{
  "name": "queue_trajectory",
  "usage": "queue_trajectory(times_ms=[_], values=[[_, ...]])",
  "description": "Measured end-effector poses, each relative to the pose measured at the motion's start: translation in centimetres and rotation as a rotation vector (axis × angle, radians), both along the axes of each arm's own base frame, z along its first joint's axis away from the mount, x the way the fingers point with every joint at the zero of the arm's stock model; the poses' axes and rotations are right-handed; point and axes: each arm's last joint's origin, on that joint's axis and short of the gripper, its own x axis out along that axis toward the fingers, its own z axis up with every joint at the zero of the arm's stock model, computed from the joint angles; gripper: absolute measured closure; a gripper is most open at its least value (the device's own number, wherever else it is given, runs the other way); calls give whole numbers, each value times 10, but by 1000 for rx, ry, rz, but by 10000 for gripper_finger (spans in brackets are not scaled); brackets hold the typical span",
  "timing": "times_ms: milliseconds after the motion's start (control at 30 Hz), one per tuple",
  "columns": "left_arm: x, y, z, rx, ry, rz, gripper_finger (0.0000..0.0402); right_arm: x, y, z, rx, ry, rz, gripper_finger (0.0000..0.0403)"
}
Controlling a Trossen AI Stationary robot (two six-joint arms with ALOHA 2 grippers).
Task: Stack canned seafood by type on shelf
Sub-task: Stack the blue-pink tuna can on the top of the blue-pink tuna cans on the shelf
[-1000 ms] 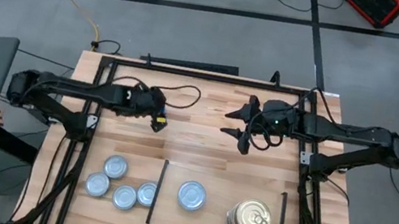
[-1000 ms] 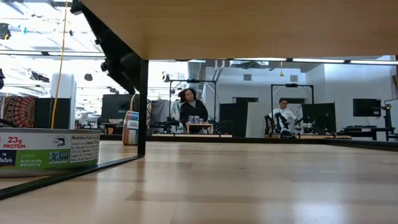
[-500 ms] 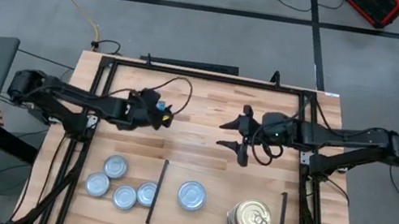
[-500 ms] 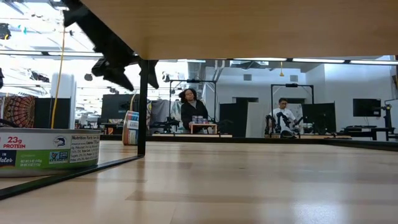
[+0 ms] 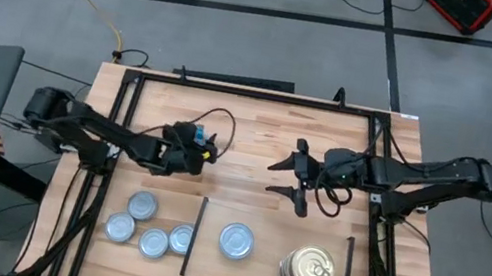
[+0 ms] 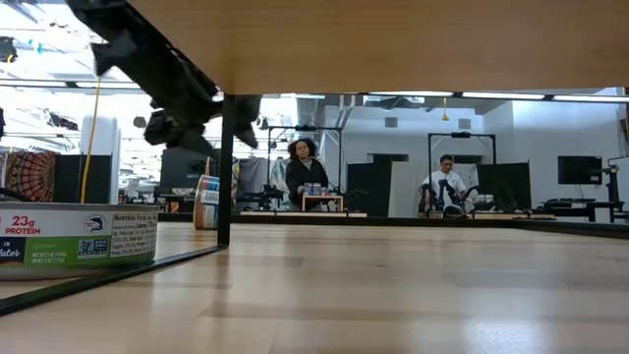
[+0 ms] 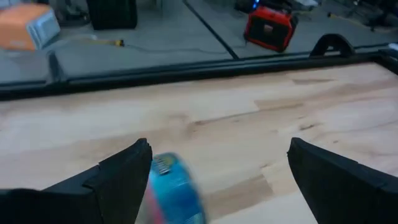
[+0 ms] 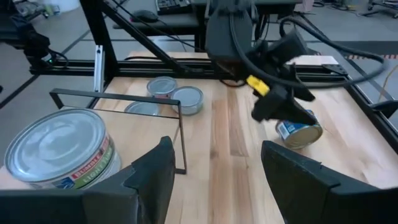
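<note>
Two sets of fingers are being held apart: the left gripper (image 5: 207,147) over a tipped tin (image 8: 299,133), the right gripper (image 5: 292,176) empty at three o'clock from it.

Two dark gripper fingers (image 7: 118,180) spread wide at the frame's bottom corners. Beside the left one lies a blurred blue tin (image 7: 174,190), apparently tipped, on the pale wooden tabletop (image 7: 249,118).
</note>
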Motion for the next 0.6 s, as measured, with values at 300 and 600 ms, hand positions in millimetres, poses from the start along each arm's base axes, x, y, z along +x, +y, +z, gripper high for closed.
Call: queue_trajectory(times_ms=[300, 600], values=[[12, 7, -35, 17, 65, 101, 44, -1, 2, -2, -9, 20, 11, 137], [15, 9, -57, 62, 112, 160, 50, -1, 1, -2, -12, 21, 8, 137]])
